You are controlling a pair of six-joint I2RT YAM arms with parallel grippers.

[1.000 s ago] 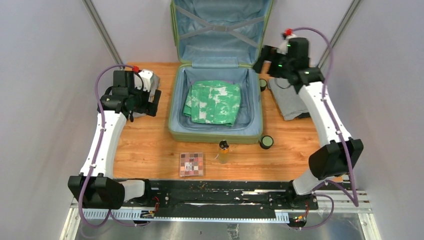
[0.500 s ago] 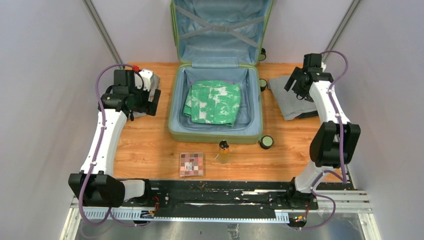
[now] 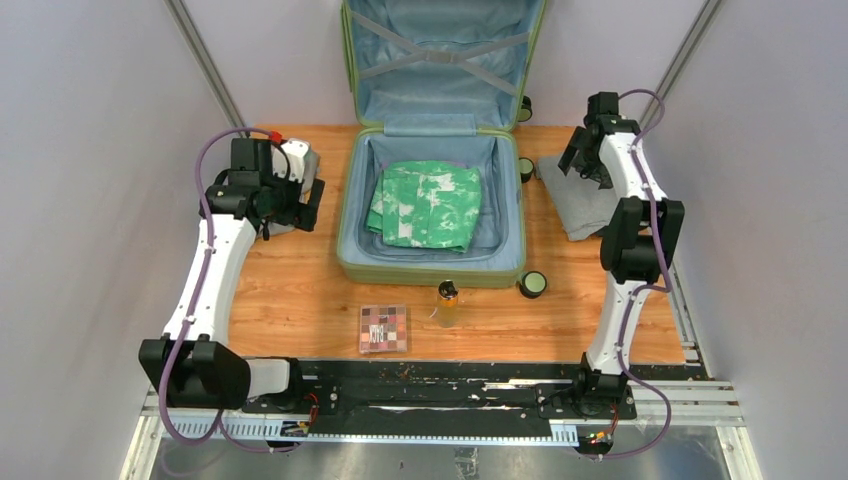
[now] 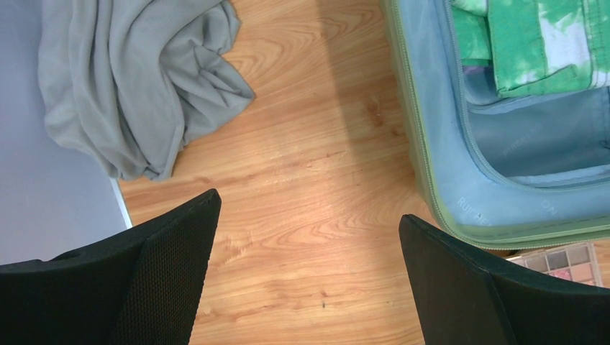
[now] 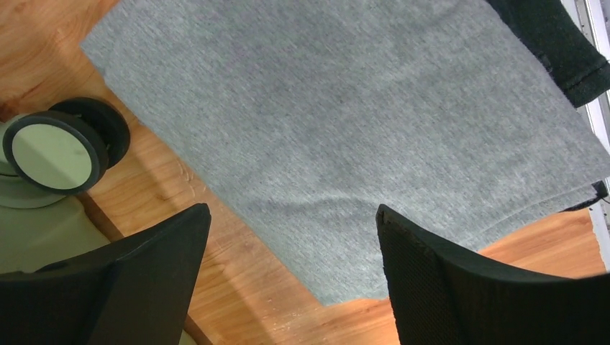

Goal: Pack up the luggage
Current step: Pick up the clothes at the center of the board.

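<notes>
The luggage [image 3: 430, 268] lies open mid-table, its lid upright against the back wall. A folded green-and-white garment [image 3: 425, 205] rests in its blue lining. My left gripper [image 3: 306, 204] hovers open over bare wood [image 4: 309, 205], left of the luggage wall [image 4: 446, 194]. A crumpled grey cloth [image 4: 129, 79] lies just beyond it. My right gripper [image 3: 580, 160] hangs open above the near corner of a folded grey garment [image 5: 345, 129], with nothing between its fingers [image 5: 291, 208].
A black garment [image 5: 554, 43] lies under the grey one [image 3: 580, 205] near the table's right edge. Luggage wheels [image 5: 54, 154] stick out beside it. An amber bottle [image 3: 447, 303], a make-up palette [image 3: 383, 328] and another wheel [image 3: 533, 284] sit before the luggage.
My right arm swung from the luggage's back right corner out to the right, folded its elbow up, and now points down over the grey garment. Its jaws narrowed slightly. The left arm barely moved.
</notes>
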